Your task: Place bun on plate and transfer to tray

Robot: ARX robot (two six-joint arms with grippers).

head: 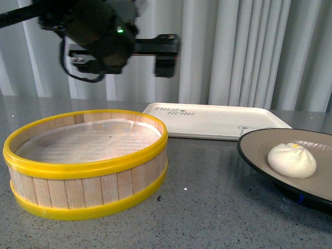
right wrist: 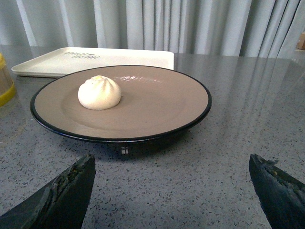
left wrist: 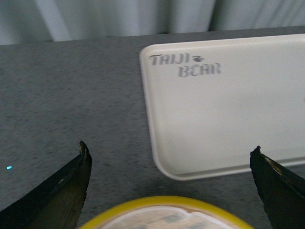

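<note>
The white pleated bun (head: 292, 160) rests on the beige plate (head: 258, 148) with a black rim, at the table's right. The bun (right wrist: 99, 93) sits left of the plate's (right wrist: 157, 102) middle in the right wrist view. My right gripper (right wrist: 171, 158) is open, low over the table just in front of the plate, holding nothing. Behind the plate lies the cream tray (head: 218, 120), with nothing on it. My left gripper (left wrist: 169, 147) is open and holds nothing, high above the gap between the tray's (left wrist: 228, 114) lettered corner and the basket. The left arm (head: 101, 36) shows at the upper left.
A yellow-rimmed wooden steamer basket (head: 88, 171) lined with paper stands at the front left; its rim (left wrist: 157, 204) shows below my left fingers, and its edge (right wrist: 5, 83) to the plate's left. Grey speckled table, pale curtains behind.
</note>
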